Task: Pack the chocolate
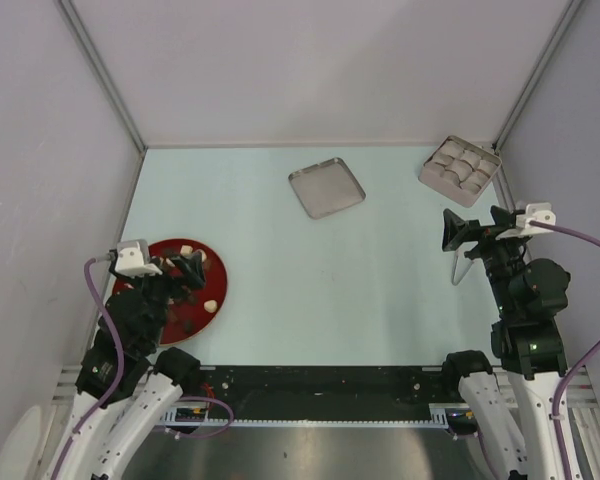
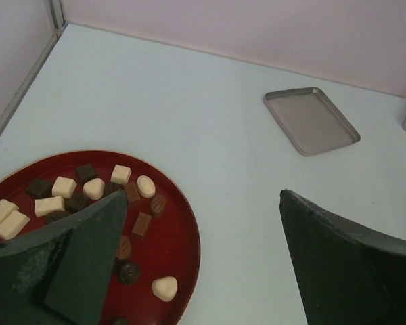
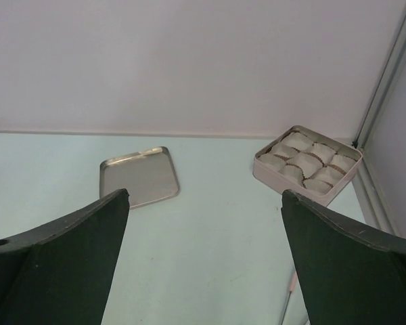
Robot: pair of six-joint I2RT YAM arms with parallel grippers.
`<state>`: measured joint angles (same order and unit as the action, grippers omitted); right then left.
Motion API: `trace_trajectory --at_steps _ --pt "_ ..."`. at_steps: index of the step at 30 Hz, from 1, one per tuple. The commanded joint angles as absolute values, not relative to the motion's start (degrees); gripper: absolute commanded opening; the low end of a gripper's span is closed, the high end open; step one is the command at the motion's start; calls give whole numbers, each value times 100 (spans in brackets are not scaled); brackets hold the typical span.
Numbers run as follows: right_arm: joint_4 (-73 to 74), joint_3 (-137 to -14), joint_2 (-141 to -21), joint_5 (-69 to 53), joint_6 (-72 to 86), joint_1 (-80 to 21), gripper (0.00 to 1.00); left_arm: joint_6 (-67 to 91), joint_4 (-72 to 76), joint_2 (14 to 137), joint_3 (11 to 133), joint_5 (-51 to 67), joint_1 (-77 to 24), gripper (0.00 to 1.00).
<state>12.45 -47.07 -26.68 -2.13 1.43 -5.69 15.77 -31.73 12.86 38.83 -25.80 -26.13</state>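
The chocolate, several small dark brown (image 2: 86, 172) and cream-white (image 2: 121, 174) pieces, lies on a red plate (image 2: 179, 237) at the near left of the table (image 1: 220, 275). One cream piece (image 1: 211, 305) lies near the plate's right rim. My left gripper (image 1: 185, 270) is open and empty above the plate; in the left wrist view (image 2: 203, 196) its left finger covers part of the plate. My right gripper (image 1: 458, 232) is open and empty at the right side; the right wrist view (image 3: 204, 193) shows bare table between its fingers.
A square metal tin (image 1: 427, 175) with crinkled white paper cups (image 3: 311, 159) stands at the far right corner. Its flat lid (image 1: 326, 188) lies at the far middle. A thin pink-handled tool (image 3: 289, 298) lies under the right gripper. Walls close in three sides.
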Motion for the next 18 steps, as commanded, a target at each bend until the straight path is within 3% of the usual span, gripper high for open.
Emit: trace_trajectory --at_steps 1,11,18 --pt "1143 -4527 -2461 -35 -113 -677 100 1889 -3102 1634 3972 -2820 -2637 100" --pt "695 -3596 -1574 1001 -255 -984 100 2706 -3542 3320 4166 -3103 -2637 100" --pt "589 -3270 -1099 1318 -272 -1011 100 2909 -3059 4787 4192 -2839 -2637 100"
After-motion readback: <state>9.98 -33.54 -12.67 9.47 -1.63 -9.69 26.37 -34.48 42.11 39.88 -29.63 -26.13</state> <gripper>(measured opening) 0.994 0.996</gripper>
